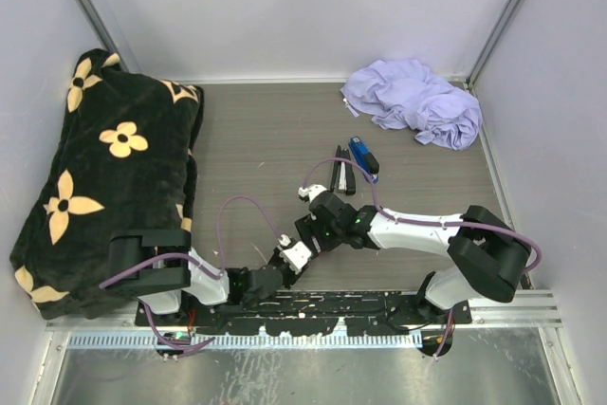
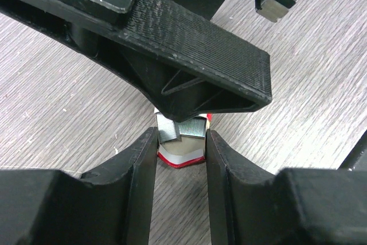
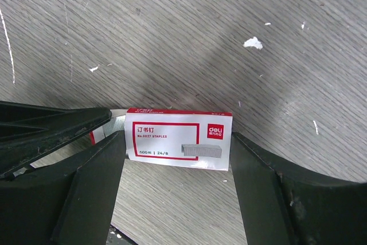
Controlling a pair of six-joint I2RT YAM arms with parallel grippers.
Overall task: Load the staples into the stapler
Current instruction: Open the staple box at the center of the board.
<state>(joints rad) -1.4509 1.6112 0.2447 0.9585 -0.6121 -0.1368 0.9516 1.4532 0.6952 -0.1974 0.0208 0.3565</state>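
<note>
Staples box (image 3: 179, 139) (white label, red border) sits clamped end to end in the right tool (image 3: 178, 144), over the bench (image 3: 172, 27). Left wrist: the left tool (image 2: 182, 142) pinches its open end, silver staples (image 2: 169, 131) showing. From above, both tools meet near the front edge; the box is perhaps the white patch there.

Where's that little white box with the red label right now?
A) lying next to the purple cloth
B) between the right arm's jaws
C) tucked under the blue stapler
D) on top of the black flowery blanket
B: the right wrist view shows the staple box sitting between that arm's jaws, with a jaw against each of its two ends.
</note>
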